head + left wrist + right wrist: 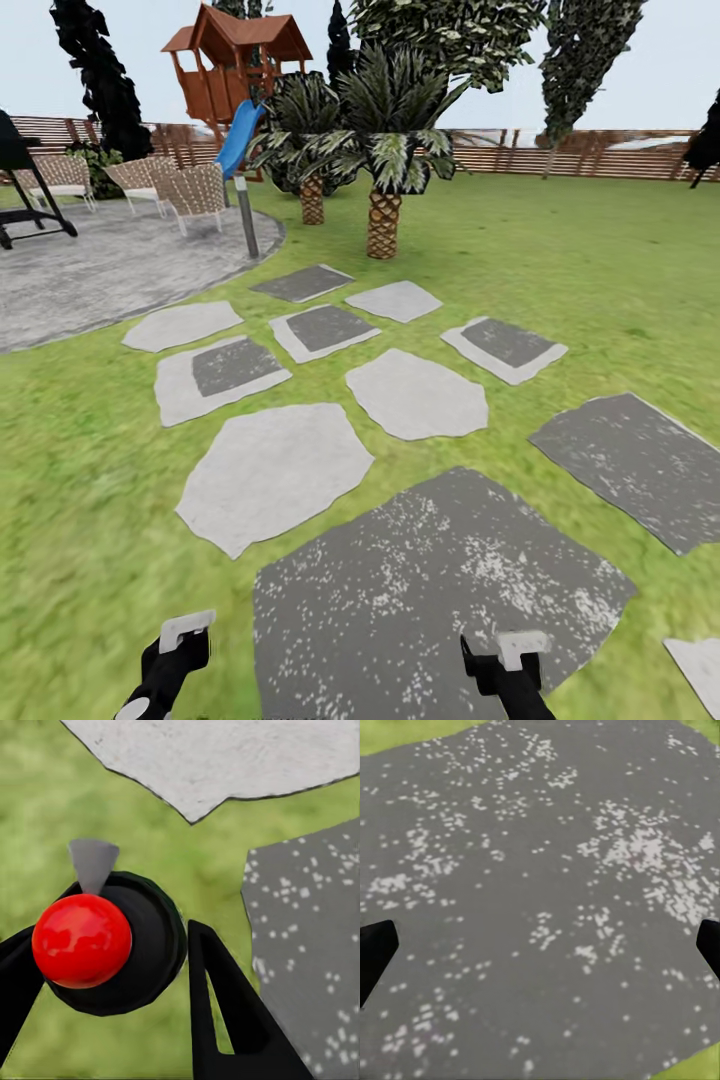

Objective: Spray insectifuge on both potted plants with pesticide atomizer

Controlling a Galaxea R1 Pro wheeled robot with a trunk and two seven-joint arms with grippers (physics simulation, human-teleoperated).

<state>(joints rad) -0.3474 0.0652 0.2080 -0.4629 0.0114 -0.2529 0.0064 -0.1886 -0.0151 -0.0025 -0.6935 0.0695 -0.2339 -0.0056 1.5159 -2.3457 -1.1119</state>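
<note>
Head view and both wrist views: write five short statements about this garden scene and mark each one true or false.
1. A blue slide hangs off the wooden playhouse. True.
2. The right gripper is over grass. False: it is over a dark speckled paving slab.
3. Two palms stand on the lawn beyond the stepping stones. True.
4. The left gripper holds nothing between its fingers. False: a red ball on a black round body sits between them.
5. The wicker chairs stand on the lawn. False: they stand on the round grey paving.
</note>
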